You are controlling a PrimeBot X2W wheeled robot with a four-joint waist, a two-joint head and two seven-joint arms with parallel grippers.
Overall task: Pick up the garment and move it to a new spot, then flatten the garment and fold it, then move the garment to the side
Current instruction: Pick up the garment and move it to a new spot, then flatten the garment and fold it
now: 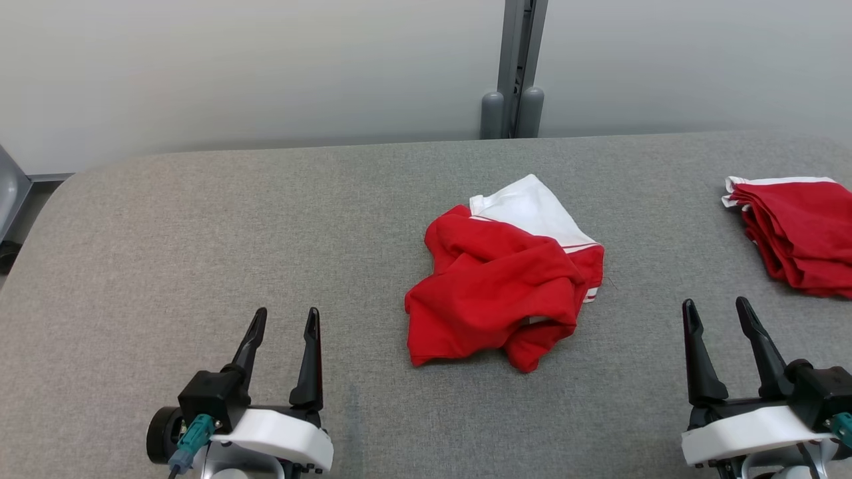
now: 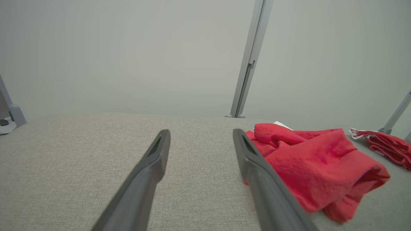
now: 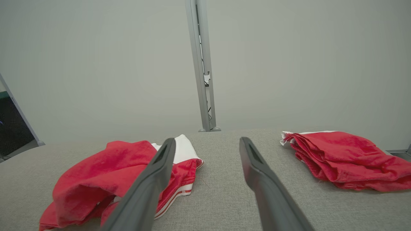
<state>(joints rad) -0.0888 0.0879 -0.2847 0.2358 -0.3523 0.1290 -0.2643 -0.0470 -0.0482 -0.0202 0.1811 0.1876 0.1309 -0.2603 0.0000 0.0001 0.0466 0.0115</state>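
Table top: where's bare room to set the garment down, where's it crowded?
Biggest bare patch: the left half of the table, from its rounded left edge to the crumpled garment, ahead of the left gripper. A narrower strip lies between that garment and the folded red stack, ahead of the right gripper. Crowded: the right edge, where the stack sits.

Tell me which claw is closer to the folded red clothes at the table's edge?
Right. The right claw sits just before the folded red garment, open and apart from it. The left claw is far off, past the crumpled red-and-white garment.
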